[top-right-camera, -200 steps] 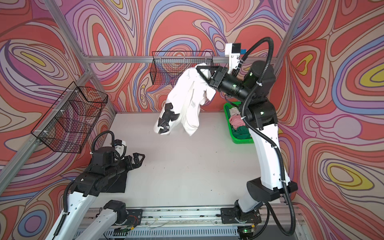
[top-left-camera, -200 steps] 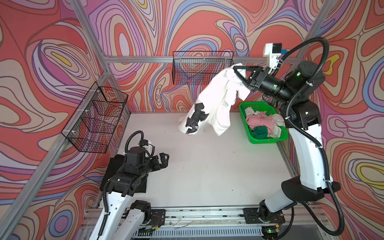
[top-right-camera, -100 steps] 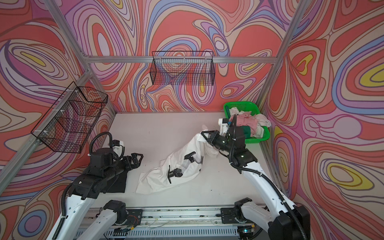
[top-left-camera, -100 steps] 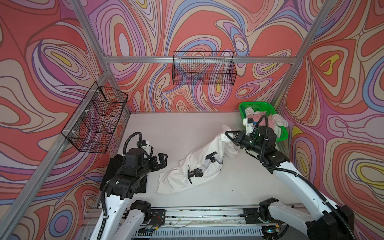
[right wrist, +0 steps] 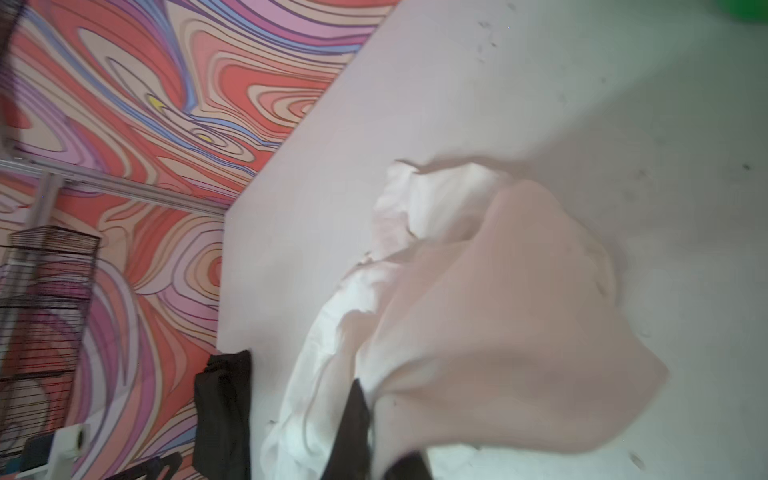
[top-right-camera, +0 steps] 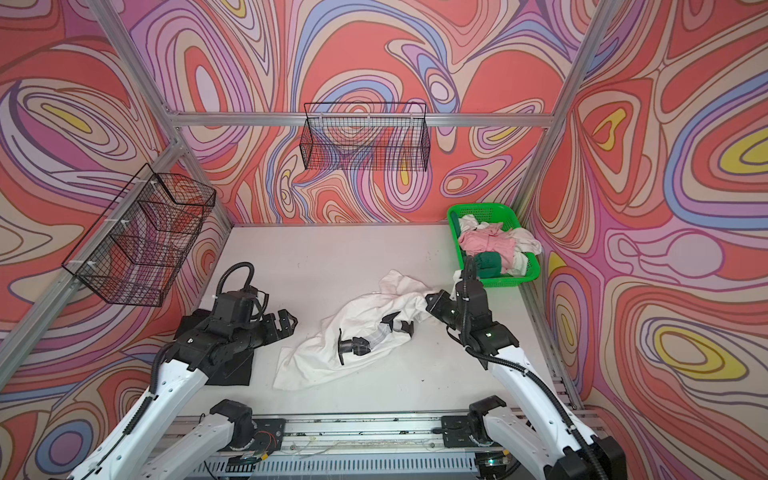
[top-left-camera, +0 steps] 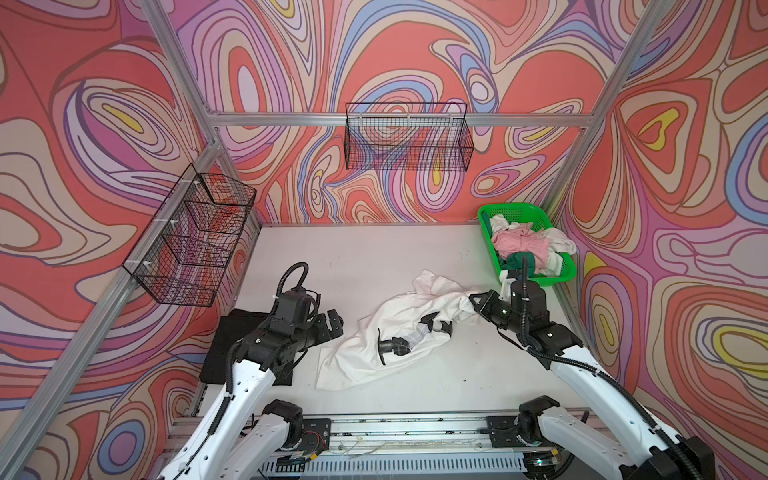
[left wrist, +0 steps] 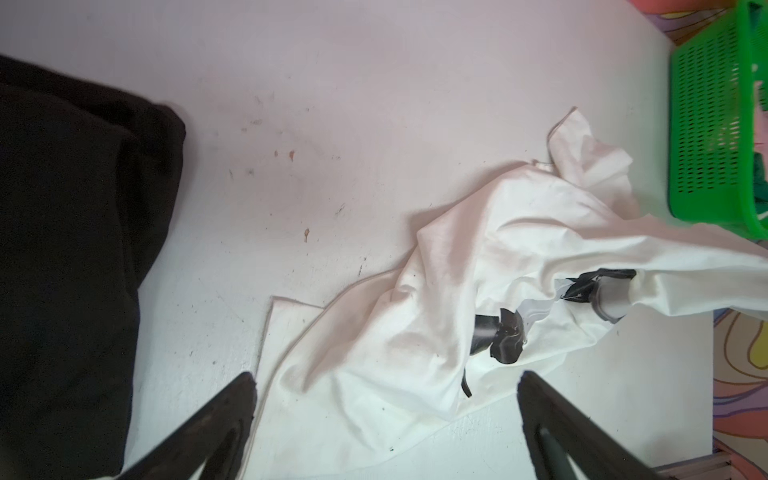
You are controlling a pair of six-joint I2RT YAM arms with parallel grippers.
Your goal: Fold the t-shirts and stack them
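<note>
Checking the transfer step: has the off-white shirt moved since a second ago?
Yes. The off-white shirt hung up by the back wall's wire basket; it has come down and forward onto the table, right gripper shut on its edge.

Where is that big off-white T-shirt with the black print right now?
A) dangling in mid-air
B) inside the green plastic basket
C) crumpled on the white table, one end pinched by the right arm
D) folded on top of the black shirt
C: the large off-white cloth t-shirt lies crumpled on the white table, and the right arm's jaws are shut on its end nearest the bright green plastic basket.
</note>
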